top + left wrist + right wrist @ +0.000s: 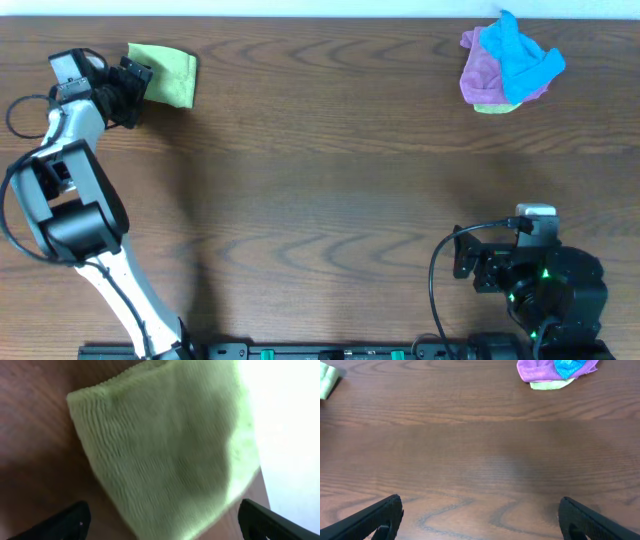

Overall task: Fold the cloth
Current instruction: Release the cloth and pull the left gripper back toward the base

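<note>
- Overhead view, starting far left: the left gripper [136, 82] is hanging right at the cloth [166, 74], which is lying in the table's [330, 170] far-left corner, bunched into a small, squarish pad.
- From the left wrist cam, the fingers [70, 521] are standing wide apart with nothing pinched. The cloth is lying loose on the wood, one corner poking down between them. So it's released, not grabbing.
- The fold is looking pretty much done to me, maybe a bit lopsided.
- The thing I'm worrying about: that terry is snaggy and the fingertips are sitting close to it. If the arm is pulling away low or sideways, a fingertip could be catching a loop and dragging the top layer open.
- Also, the cloth is sitting close to the table's far edge, so a nudge that way could be sending it over.
- The middle of the table is showing only bare wood.
- Far right: a purple cloth [478, 76] and a blue cloth [520, 55] are sitting in a heap, well apart from the fold, with a lime scrap [492, 107] peeking out underneath. That could be getting mistaken for the target.
- The right gripper [480, 519] is sitting near the front right, jaws spread wide, holding nothing.
</note>
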Controlling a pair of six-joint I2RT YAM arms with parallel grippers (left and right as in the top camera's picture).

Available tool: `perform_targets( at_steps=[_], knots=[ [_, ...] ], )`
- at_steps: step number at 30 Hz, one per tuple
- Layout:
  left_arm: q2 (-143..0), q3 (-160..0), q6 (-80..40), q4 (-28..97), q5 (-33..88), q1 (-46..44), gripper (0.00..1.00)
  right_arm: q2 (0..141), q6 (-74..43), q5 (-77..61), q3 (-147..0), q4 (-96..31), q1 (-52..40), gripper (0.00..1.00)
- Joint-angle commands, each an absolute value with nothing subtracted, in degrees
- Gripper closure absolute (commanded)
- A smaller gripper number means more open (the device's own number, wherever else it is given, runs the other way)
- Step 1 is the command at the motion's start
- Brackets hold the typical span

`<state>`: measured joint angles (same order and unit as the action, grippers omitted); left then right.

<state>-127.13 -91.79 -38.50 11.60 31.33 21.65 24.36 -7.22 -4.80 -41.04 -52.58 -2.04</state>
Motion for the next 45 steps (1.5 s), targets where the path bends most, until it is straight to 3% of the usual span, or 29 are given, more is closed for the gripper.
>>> perform_targets(
  at_steps=[1,15,31,37,45],
  knots=[
    [-119.5,-93.2,-33.1,15.3,30.9,21.8,0.04,24.3,-8.1,-4.3,-40.6,-52.5,-1.6,0.01],
    [-98.1,-93.2,-20.0,40.6,14.4,10.9,0.04,24.3,-8.1,-4.3,-40.6,-52.5,-1.6,0.01],
    [-93.0,-92.5,-11.8,62.0,14.3,2.3,0.05,24.3,-8.1,-4.3,-40.6,-52.5,-1.6,0.01],
    [-92.8,-85.4,-10.7,59.2,13.1,-3.1,0.05,24.3,-8.1,-4.3,-40.6,-52.5,-1.6,0.01],
    [-87.9,-65.2,-12.5,38.7,15.5,-7.3,0.05,24.3,-8.1,-4.3,-40.6,-52.6,-1.6,0.01]
  ],
)
